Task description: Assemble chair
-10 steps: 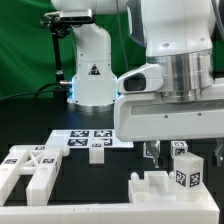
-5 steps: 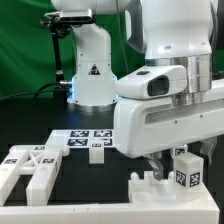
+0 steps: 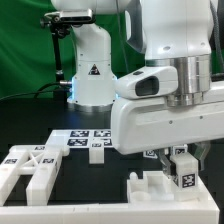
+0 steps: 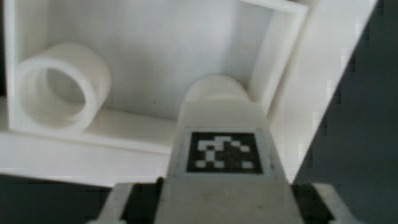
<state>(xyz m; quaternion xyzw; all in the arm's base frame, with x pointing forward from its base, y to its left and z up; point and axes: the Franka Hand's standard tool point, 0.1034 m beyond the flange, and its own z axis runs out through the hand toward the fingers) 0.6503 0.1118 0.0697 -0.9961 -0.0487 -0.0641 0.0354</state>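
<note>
My gripper (image 3: 170,157) hangs at the exterior view's right, low over the table. In the wrist view my gripper (image 4: 224,196) is shut on a white chair piece (image 4: 222,115) with a square tag on its face; the piece fills the space between the two fingers (image 4: 135,205). The same tagged piece (image 3: 183,170) shows under the hand. It stands against a white notched chair block (image 3: 150,186) at the front. Beyond it, the wrist view shows a white framed chair part (image 4: 285,50) with a round ring (image 4: 63,85) inside.
A large white chair piece with cross braces (image 3: 30,170) lies at the exterior view's left front. A small white block (image 3: 97,152) sits by the marker board (image 3: 90,138). The arm's white base (image 3: 90,70) stands behind, before a green backdrop.
The hand has come down and shifted slightly to the exterior view's left, so it now covers more of the tagged piece. The other parts have not moved.
</note>
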